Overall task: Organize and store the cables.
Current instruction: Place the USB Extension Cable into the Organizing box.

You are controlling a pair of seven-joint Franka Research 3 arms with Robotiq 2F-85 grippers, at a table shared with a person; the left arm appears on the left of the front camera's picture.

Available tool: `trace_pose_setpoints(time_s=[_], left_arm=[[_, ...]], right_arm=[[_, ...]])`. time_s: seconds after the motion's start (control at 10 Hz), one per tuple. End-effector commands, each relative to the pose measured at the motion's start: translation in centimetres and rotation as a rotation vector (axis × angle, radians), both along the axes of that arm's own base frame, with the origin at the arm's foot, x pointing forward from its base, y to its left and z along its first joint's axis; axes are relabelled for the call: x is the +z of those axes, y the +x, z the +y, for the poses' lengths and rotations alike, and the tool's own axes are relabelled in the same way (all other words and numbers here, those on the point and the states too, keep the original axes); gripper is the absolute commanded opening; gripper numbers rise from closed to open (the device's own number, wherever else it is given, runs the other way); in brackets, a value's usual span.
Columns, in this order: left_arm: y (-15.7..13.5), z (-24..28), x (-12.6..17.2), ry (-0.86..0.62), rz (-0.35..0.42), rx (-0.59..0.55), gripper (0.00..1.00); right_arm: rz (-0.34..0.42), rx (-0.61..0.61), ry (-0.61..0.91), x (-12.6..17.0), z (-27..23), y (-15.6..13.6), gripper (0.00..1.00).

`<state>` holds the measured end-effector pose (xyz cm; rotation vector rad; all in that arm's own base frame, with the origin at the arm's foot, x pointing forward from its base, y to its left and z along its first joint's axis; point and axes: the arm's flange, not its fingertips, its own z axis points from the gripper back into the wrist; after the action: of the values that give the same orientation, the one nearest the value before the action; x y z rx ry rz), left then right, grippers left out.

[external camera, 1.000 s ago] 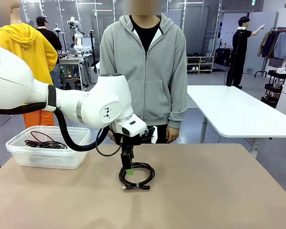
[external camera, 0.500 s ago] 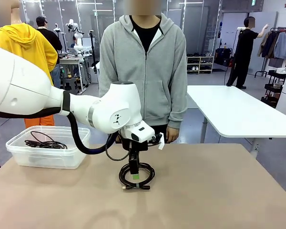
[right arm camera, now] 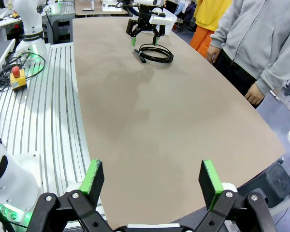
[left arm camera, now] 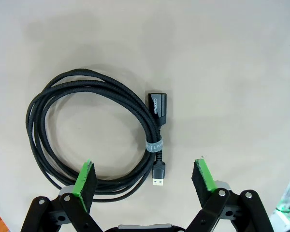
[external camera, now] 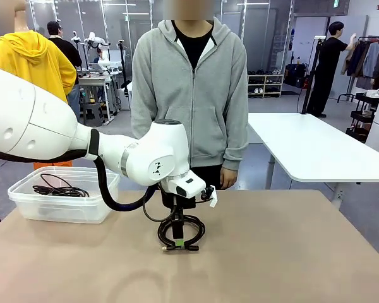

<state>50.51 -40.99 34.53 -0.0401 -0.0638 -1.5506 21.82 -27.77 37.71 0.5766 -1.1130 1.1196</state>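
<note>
Left hand (left arm camera: 144,180) spread above coiled cable (left arm camera: 94,133)

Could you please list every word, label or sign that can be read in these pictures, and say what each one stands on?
"CODEWAY", as best it reads: small white print on the black socket plug of the coiled black braided cable.
Faint print on the grey band tying the coil: too small to read.
Small dark logo on the white robot arm: not readable.
Green ceiling sign far back: too blurred.

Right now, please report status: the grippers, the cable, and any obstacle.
Left gripper open, poised over the coiled cable on the table. Right gripper open, holding nothing. Nothing in the way; another cable lies in the clear bin.
</note>
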Motion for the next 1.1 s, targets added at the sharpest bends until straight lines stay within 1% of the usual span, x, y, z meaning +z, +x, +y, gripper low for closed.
trace_pose_setpoints(time_s=[0.0, 0.1, 0.3, 0.4, 0.5, 0.6, 0.7, 0.8, 1.0], left_arm=[[-0.5, -0.6, -0.6, 0.007, -0.005, 0.027, 1.0], [-0.6, -0.7, -1.1, 0.016, 0.004, 0.014, 1.0], [-0.6, -0.7, -2.3, 0.002, -0.018, 0.045, 1.0], [-0.6, -0.8, -3.1, -0.014, 0.0, 0.063, 1.0], [-0.4, -0.6, -3.6, 0.001, 0.005, 0.066, 1.0], [-0.5, -0.8, -3.8, -0.02, 0.047, 0.05, 1.0], [-0.5, -0.9, -3.7, 0.01, 0.017, 0.049, 1.0], [-0.6, -1.0, -3.7, 0.023, 0.004, 0.05, 1.0], [-0.6, -1.2, -3.5, 0.018, 0.0, 0.053, 1.0]], right_arm=[[-0.013, -0.008, 0.001, 0.3, 0.3, -0.1, 1.0], [-0.013, -0.008, 0.001, 0.3, 0.3, -0.1, 1.0], [-0.013, -0.008, 0.001, 0.3, 0.3, -0.1, 1.0], [-0.013, -0.008, 0.001, 0.3, 0.3, -0.1, 1.0], [-0.013, -0.008, 0.001, 0.3, 0.3, -0.1, 1.0], [-0.013, -0.008, 0.001, 0.3, 0.3, -0.1, 1.0], [-0.013, -0.008, 0.001, 0.3, 0.3, -0.1, 1.0], [-0.013, -0.008, 0.001, 0.3, 0.3, -0.1, 1.0], [-0.013, -0.008, 0.001, 0.3, 0.3, -0.1, 1.0]])
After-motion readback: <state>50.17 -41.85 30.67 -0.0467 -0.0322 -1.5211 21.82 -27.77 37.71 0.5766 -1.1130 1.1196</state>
